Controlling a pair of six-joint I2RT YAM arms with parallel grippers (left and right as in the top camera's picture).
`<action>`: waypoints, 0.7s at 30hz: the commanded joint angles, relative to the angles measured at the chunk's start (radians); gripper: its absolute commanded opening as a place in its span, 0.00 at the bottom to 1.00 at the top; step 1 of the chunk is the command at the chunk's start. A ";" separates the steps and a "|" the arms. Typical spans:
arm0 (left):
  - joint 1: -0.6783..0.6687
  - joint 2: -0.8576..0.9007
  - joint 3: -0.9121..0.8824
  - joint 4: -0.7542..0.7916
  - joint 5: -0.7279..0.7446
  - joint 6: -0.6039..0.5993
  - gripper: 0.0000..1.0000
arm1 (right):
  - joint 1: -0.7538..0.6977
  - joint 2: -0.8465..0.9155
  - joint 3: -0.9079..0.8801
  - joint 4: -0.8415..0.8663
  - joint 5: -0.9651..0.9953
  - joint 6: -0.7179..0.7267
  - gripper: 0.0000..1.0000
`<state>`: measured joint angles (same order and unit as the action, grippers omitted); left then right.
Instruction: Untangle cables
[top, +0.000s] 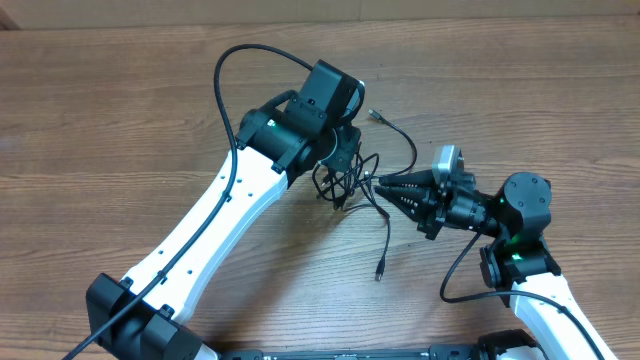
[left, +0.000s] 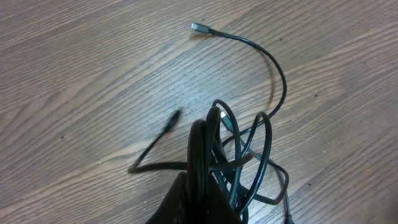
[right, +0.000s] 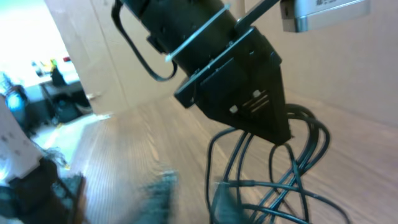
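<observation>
Black cables (left: 199, 155) crowd the bottom centre of the left wrist view, rising as a tight upright bundle out of the left jaws, which are clamped together on them. From the bundle one strand arcs up the right side and bends back to a silvery plug (left: 198, 27) at the top centre, its tip pointing to the upper left. A second strand runs to the lower left, kinks, and ends in a blurred dark plug (left: 174, 117) aimed at the upper right. This view shows the plug's silver colour and the overlapping loops on the wooden surface (left: 74, 74).

From overhead, the left arm (top: 250, 190) reaches from the lower left to the frame's centre and hides its own jaws. The cables (top: 340, 185) lie knotted just below its black head. The silvery plug (top: 375, 115) lies above the knot and the dark plug (top: 380, 272) well below it, so the long axis runs top to bottom. The right arm (top: 520, 200) comes from the lower right, its right jaws pointing left, their tips just beside the knot. They are slightly apart.

The right wrist view alone shows the left arm's black wedge (right: 242, 93) from the side, tip down, with cable loops (right: 261, 184) hanging below it. Its own jaws are a dark blur at the bottom.
</observation>
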<state>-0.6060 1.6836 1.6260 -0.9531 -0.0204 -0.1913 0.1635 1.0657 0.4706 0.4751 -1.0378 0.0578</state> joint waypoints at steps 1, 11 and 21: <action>0.001 -0.004 0.020 0.005 0.019 0.049 0.04 | -0.002 -0.009 0.008 -0.038 0.084 -0.003 0.60; -0.005 -0.004 0.020 0.013 0.204 0.233 0.04 | 0.000 -0.008 0.008 -0.123 0.259 -0.113 0.94; -0.014 -0.004 0.020 0.033 0.294 0.282 0.04 | 0.000 0.099 0.008 -0.141 0.232 -0.123 0.70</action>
<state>-0.6094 1.6836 1.6260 -0.9314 0.2302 0.0597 0.1635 1.1244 0.4706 0.3351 -0.7956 -0.0578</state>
